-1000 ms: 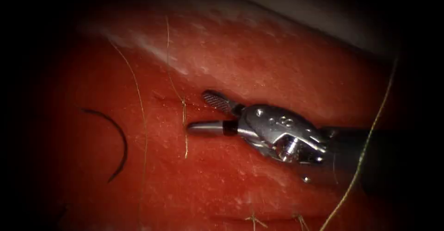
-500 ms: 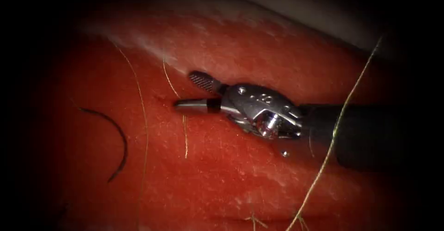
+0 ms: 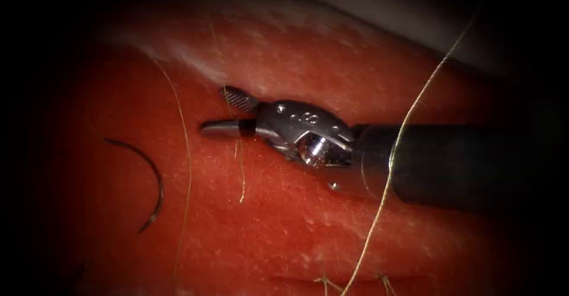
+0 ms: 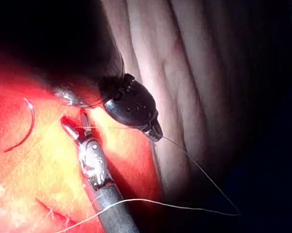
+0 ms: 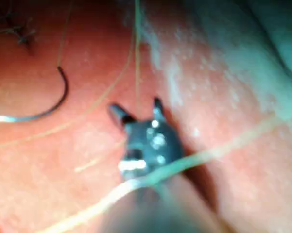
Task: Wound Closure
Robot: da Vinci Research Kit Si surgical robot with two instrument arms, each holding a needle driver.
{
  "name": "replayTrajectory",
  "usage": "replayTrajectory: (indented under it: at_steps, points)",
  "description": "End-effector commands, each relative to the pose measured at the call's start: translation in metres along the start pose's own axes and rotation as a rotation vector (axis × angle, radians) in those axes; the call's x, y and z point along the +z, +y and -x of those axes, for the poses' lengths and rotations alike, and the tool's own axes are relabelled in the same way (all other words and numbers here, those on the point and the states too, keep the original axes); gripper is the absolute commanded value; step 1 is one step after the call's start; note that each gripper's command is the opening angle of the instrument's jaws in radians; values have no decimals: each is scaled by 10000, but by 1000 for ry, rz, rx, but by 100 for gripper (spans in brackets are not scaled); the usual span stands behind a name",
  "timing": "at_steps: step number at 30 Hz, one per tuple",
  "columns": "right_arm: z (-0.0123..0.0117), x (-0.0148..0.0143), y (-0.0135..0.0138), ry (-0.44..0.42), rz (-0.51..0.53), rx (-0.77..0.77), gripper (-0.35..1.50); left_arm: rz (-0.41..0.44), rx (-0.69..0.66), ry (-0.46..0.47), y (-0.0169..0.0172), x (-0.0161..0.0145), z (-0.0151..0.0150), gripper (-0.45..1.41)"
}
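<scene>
Right arm's tool: reaches in from the right, shaft nearly level, wrist straight.
Its jaws: parted, holding nothing.
Left arm's tool: dark wrist, jaws together, clamping the thread.

Curved needle loose on tissue

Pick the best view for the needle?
Endoscope view: the needle lies free on the tissue, whole curve visible, left of the right end effector. Both wrist views show it too, partly washed out.
</scene>
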Motion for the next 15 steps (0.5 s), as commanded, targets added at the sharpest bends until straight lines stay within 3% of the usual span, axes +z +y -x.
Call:
replayTrajectory:
  at_steps: [1,15]
  points:
    - [-2,16,-2,3,-3,-1,121,9,2,7,3,7,-1,-35]
    - [-5,35,-3,6,8,1,121,24,18,16,18,11,-14,-35]
